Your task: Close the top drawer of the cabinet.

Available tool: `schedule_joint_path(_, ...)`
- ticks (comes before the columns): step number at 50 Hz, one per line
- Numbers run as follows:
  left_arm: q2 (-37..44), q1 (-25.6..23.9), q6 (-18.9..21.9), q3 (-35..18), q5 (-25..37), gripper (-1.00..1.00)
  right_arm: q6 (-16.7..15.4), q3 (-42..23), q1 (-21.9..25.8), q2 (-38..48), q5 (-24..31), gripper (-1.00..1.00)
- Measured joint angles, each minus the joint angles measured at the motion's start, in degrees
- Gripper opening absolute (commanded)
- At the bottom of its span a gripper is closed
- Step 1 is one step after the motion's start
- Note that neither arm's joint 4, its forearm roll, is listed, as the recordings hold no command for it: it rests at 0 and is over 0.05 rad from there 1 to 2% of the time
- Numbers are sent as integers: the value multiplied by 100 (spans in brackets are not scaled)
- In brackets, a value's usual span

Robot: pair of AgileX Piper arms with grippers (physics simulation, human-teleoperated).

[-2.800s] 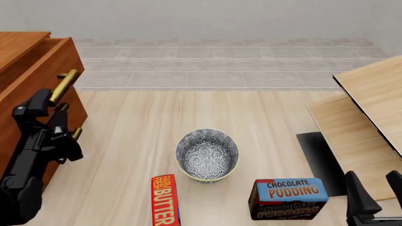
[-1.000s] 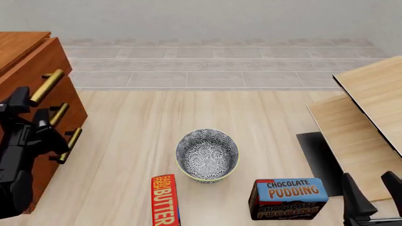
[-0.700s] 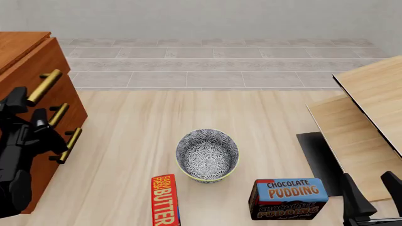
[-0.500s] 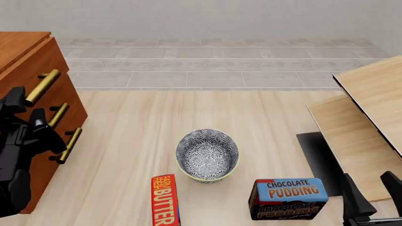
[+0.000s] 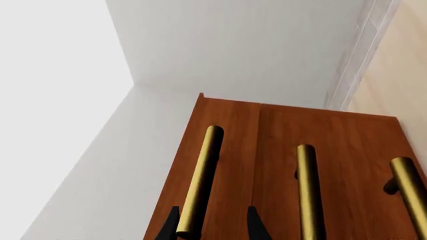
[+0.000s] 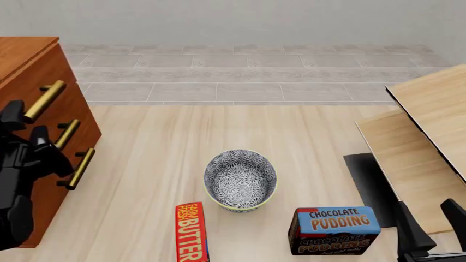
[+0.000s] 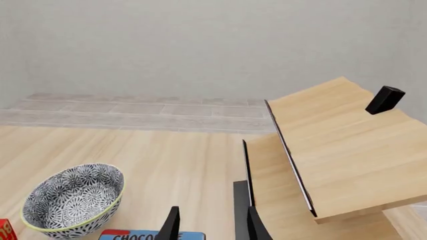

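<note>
On the far left we find the large reddish-brown wooden cabinet [image 6: 33, 87] of stacked drawers, and its top drawer [image 5: 223, 150], the uppermost reddish-brown front with one long brass bar handle [image 6: 42, 101], sits nearly flush with the fronts below it. We judge the closing push to be at its very end. To finish it well, we would press straight along the drawer's travel, into the cabinet, with the contact kept on or beside the top handle rather than sliding down toward the lower brass handles [image 5: 307, 192]. We would go slowly over the last bit, so that the front seats evenly against the cabinet and does not bounce back out.

The black left gripper [image 5: 212, 227] sits at the near end of the top handle. Its two fingertips [image 5: 171, 229] stand apart, one on each side of the brass bar; whether they actually touch the bar we cannot tell. It carries nothing.

Moving right from the cabinet, a grey patterned bowl [image 6: 239, 179], a red butter box [image 6: 191, 232] and a blue chocolate pudding box [image 6: 335, 229] stand well away from it.

Farthest from the cabinet, the black right gripper [image 7: 210, 225] hangs over the pale wood table with its fingers parted, touching and holding nothing.
</note>
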Motion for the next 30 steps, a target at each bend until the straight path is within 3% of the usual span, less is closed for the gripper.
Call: schedule_joint_path(30, -37, 212, -27, 8, 22, 100, -25, 0, 47, 0, -18, 100)
